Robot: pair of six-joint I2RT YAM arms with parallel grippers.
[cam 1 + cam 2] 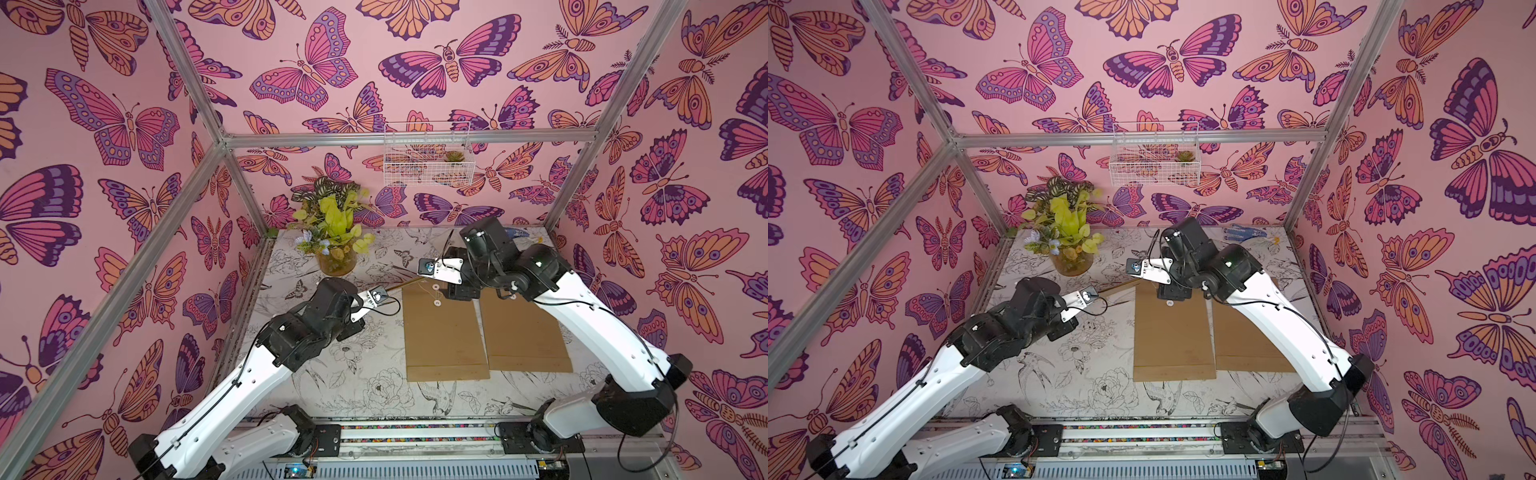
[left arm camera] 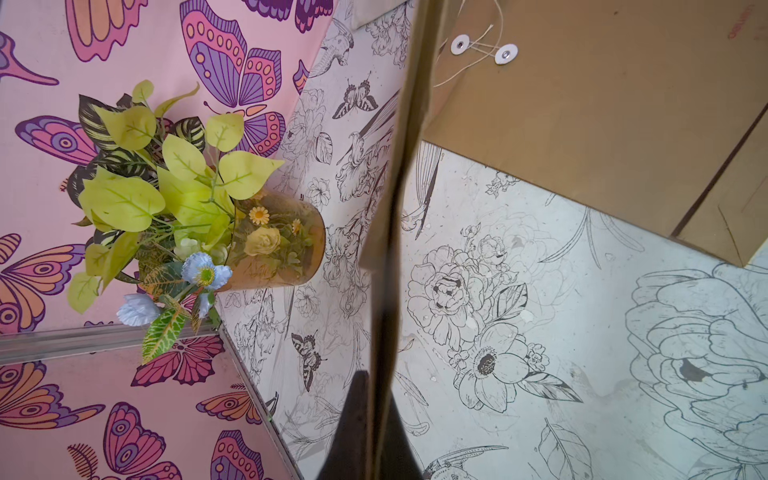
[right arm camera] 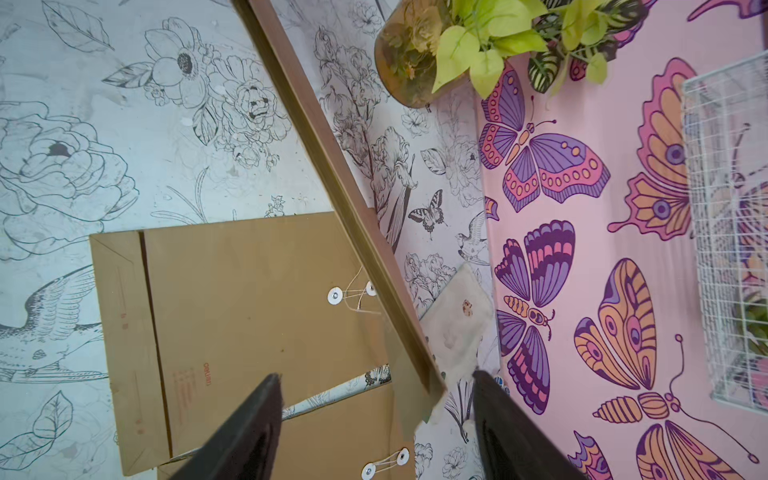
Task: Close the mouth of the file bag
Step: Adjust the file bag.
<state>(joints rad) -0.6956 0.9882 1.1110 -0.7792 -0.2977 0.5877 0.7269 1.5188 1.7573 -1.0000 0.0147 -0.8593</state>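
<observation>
Left pincer [image 2: 368,399] clamped on file bag [image 2: 409,145], right pincer [image 3: 376,374] apart. I see file bag [image 1: 440,332] lying lengthwise, mouth toward back wall [image 1: 374,83].

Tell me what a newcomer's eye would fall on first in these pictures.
The pink butterfly walls all around strike first, then the yellow-green plant at the back of the table. Two brown file bags lie side by side mid-table, and the left gripper pinches a thin brown file bag, edge-on, reaching toward the open right gripper.

There are three kraft file bags [image 1: 444,332], four white string-tie discs [image 3: 335,296], one vase of artificial plants [image 1: 336,264], one wire basket [image 1: 428,176] and one small succulent [image 1: 454,156].
</observation>
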